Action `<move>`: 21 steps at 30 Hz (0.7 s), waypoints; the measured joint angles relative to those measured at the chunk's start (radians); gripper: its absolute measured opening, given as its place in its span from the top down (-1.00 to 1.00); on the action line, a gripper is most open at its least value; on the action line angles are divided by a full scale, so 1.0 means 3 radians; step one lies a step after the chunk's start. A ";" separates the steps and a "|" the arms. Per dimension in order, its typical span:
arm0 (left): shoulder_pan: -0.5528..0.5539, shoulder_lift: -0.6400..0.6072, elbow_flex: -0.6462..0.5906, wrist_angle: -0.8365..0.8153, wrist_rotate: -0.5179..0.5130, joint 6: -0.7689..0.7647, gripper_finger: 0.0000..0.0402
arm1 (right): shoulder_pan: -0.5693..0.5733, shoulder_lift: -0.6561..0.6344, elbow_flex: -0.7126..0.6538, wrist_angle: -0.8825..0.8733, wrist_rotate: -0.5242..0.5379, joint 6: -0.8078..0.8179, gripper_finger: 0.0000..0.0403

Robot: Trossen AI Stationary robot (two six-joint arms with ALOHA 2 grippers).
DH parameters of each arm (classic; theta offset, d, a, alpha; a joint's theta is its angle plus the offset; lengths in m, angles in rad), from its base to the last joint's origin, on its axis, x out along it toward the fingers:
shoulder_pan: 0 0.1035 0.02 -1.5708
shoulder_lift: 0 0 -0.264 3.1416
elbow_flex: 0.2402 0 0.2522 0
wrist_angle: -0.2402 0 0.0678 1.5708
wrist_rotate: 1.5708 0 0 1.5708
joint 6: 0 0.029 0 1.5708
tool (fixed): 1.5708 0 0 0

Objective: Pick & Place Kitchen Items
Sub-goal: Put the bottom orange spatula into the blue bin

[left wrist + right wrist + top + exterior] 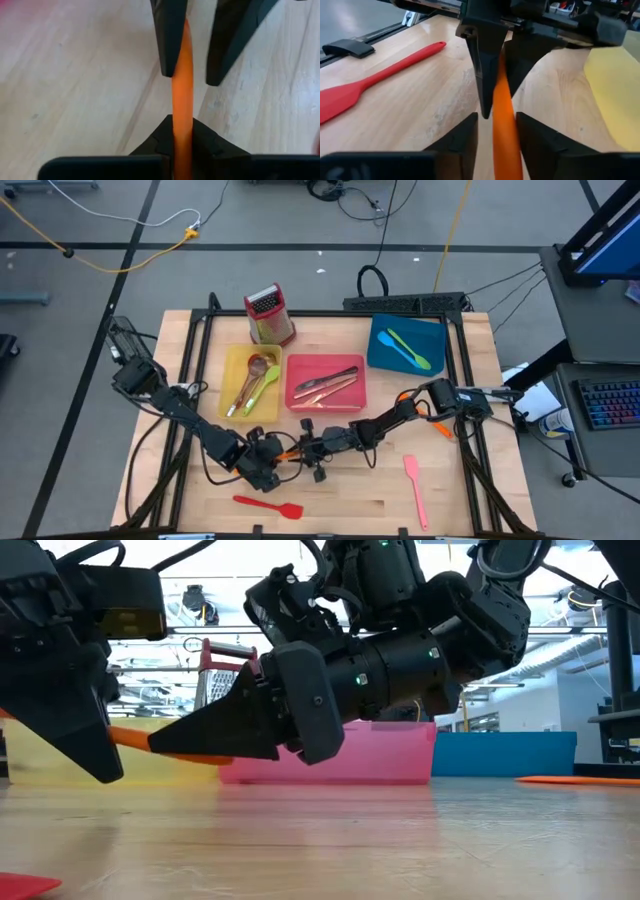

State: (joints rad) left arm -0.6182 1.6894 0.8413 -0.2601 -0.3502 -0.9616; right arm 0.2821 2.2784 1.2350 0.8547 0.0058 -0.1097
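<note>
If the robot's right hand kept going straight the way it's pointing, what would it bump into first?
Most likely the left hand. The right hand points straight at it, and both sit on the same orange handle, tips almost meeting. How close they really are is hard to judge.

Three trays [325, 402] in a row behind both grippers [290, 455].

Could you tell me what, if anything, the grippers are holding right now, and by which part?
The left gripper is shut on the slim orange utensil handle, gripping its shaft. The right gripper stands open around the same handle, facing the left one.
</note>
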 joint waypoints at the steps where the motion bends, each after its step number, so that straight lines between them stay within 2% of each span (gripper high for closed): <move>1: -0.0001 0.0000 0.0000 0.0001 -0.0027 0.0022 0.84 | 0.0000 0.0000 0.0000 0.0000 -0.0005 0.0027 0.36; 6: 0.0000 0.0000 0.0000 0.0005 -0.0205 0.0249 0.95 | -0.0029 0.0000 0.0000 0.0010 -0.0028 0.0323 0.19; 9: 0.0003 0.0000 0.0000 0.0008 -0.0336 0.0303 0.95 | -0.0076 0.0000 0.0000 -0.0013 -0.0044 0.0505 0.16; 13: 0.0003 0.0000 0.0000 0.0007 -0.0377 0.0358 0.90 | -0.0113 0.0000 0.0000 -0.0004 -0.0075 0.0519 0.21; 18: -0.0001 0.0000 0.0000 0.0024 -0.0333 0.0441 0.96 | -0.0112 0.0000 0.0000 0.0057 -0.0391 0.0425 0.32; 21: 0.0003 -0.0003 0.0001 0.0019 -0.0338 0.0434 0.91 | -0.0111 0.0000 -0.0003 0.0115 -0.0371 0.0423 0.34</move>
State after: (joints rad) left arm -0.6174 1.6885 0.8417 -0.2544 -0.4516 -0.8315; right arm 0.2489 2.2785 1.2342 0.8892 -0.1054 0.0173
